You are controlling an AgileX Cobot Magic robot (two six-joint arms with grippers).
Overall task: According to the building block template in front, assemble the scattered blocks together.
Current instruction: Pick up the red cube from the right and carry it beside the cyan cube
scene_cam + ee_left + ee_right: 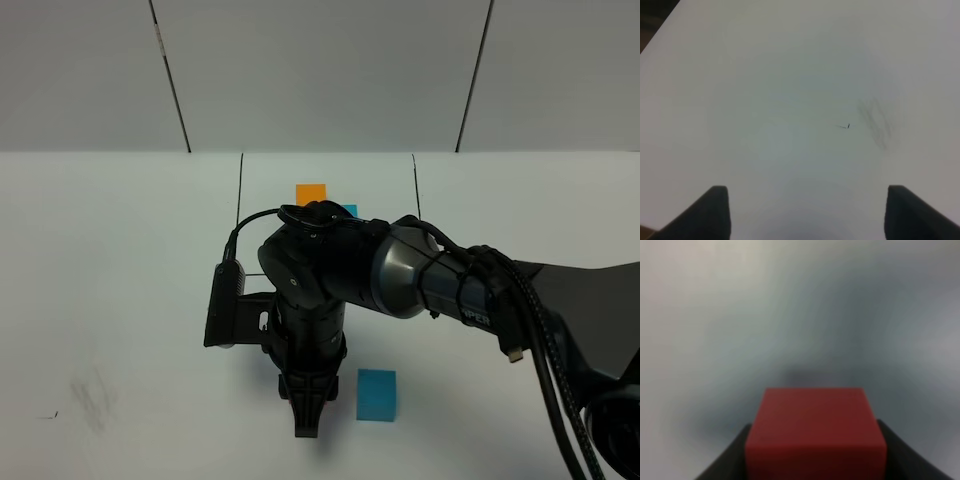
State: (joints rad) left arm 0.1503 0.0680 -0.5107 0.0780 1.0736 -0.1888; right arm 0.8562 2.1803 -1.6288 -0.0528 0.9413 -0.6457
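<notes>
The building block template lies at the back middle of the table, with its orange cube (311,192) and a sliver of its blue cube (349,210) showing behind the arm, between thin black lines (241,200). Of the scattered blocks, a blue block (376,394) sits on the table near the front. My right gripper (307,422) points down just left of it. In the right wrist view the right gripper (815,460) is shut on a red block (815,432). My left gripper (812,215) hangs open over bare table with nothing between its fingers (715,212).
The right arm's thick black body (400,270) and its cable reach from the right across the middle of the white table (120,250). A faint grey smudge (95,395) (877,122) marks the left side. The table's edge (655,30) shows in the left wrist view.
</notes>
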